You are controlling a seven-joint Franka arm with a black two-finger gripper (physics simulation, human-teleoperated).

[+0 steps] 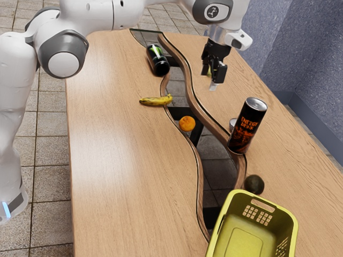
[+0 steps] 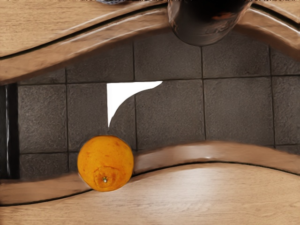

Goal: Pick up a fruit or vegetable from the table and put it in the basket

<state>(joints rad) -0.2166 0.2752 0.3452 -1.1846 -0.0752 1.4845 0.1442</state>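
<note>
In the exterior view my gripper (image 1: 211,78) hangs above the table's far part, its fingers apart. A small yellow-green patch (image 1: 209,72) shows between them; whether it lies beyond them cannot be told. Nearer the camera, an orange (image 1: 187,123) rests at the inner edge of the left tabletop, and a yellow banana (image 1: 156,100) lies behind it. A dark round fruit or vegetable (image 1: 253,184) sits just behind the yellow-green basket (image 1: 292,218). In the wrist view the orange (image 2: 105,163) overlaps the wooden edge.
An energy drink can (image 1: 247,126) stands beside the winding gap, with a small silvery thing (image 1: 232,123) behind it. A black and green can (image 1: 158,60) lies farther back. The gap between the tabletop halves (image 1: 126,160) shows floor tiles. In the wrist view the dark can (image 2: 206,23) stands across the gap.
</note>
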